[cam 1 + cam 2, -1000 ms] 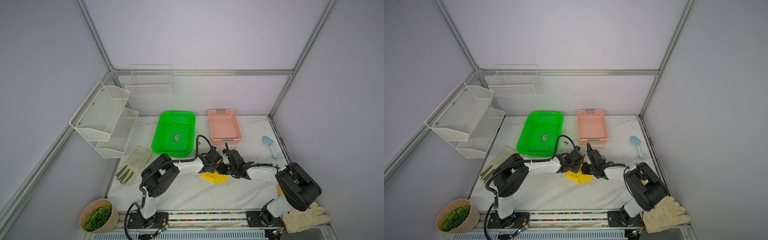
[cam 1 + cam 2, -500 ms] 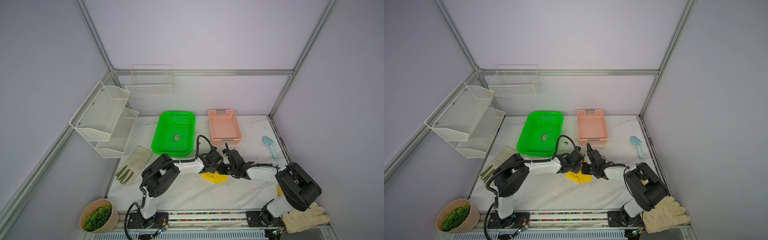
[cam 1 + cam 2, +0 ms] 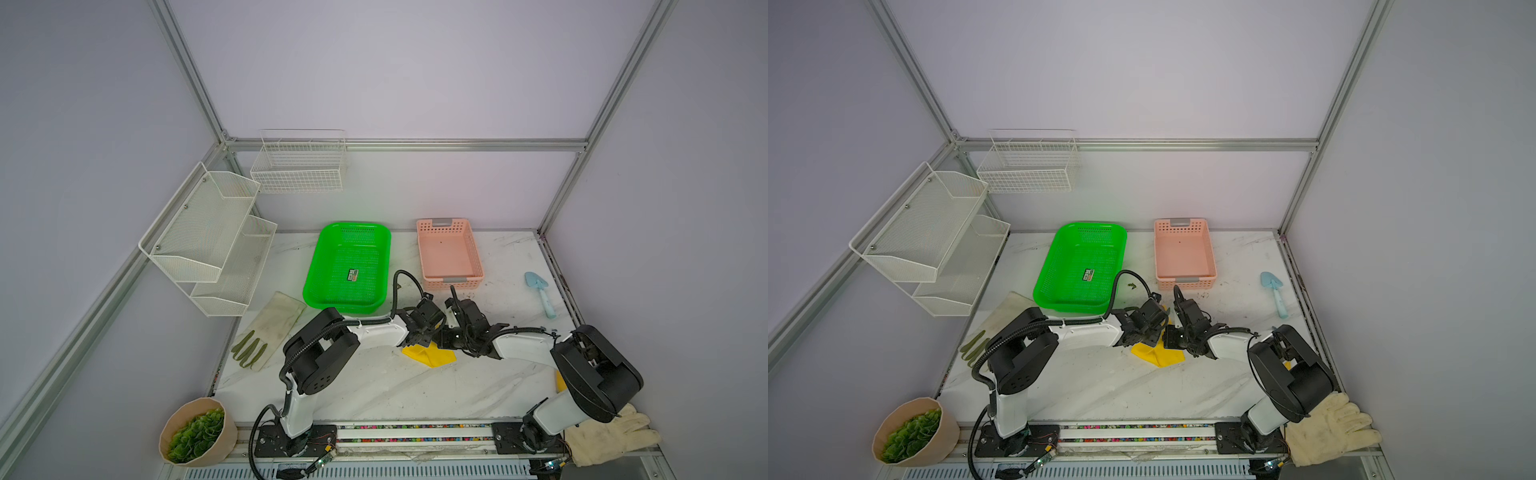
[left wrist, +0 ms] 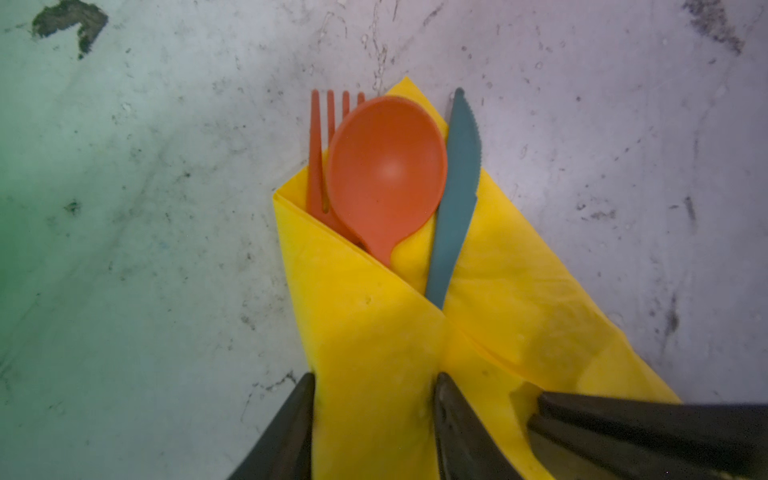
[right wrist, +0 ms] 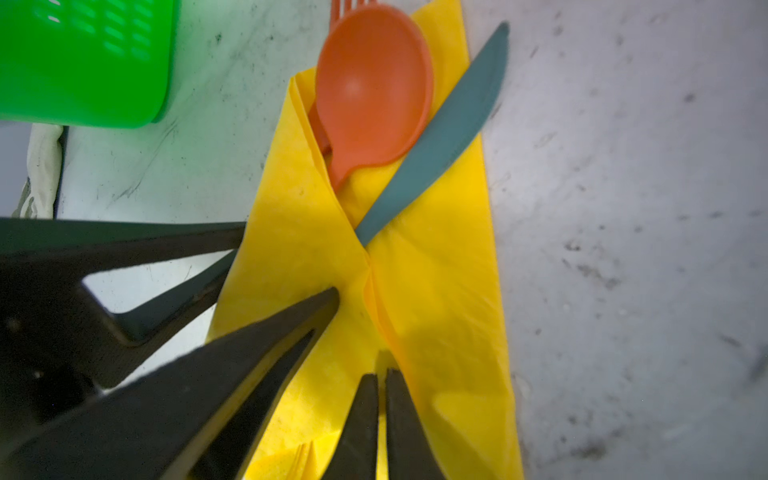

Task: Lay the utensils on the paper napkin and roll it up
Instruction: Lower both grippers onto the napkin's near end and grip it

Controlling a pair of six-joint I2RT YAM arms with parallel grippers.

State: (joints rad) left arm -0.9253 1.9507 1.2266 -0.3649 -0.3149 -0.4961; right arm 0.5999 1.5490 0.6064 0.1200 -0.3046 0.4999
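The yellow paper napkin (image 4: 374,332) lies folded around the utensils at mid-table (image 3: 430,356) (image 3: 1158,355). An orange spoon (image 4: 386,174), an orange fork (image 4: 318,137) and a teal knife (image 4: 457,187) stick out of its open end. My left gripper (image 4: 376,399) holds the wrapped part, one finger on each side of it. In the right wrist view my right gripper (image 5: 382,382) is shut, its tips resting on the napkin's outer flap beside the left fingers (image 5: 291,324). Both grippers (image 3: 419,343) (image 3: 446,338) meet over the napkin.
A green basket (image 3: 345,249) and a pink basket (image 3: 451,253) stand just behind the grippers. A light blue toy shovel (image 3: 540,291) lies at the right. Gloves lie at the left (image 3: 274,328) and front right (image 3: 611,432). A plant pot (image 3: 197,432) sits front left.
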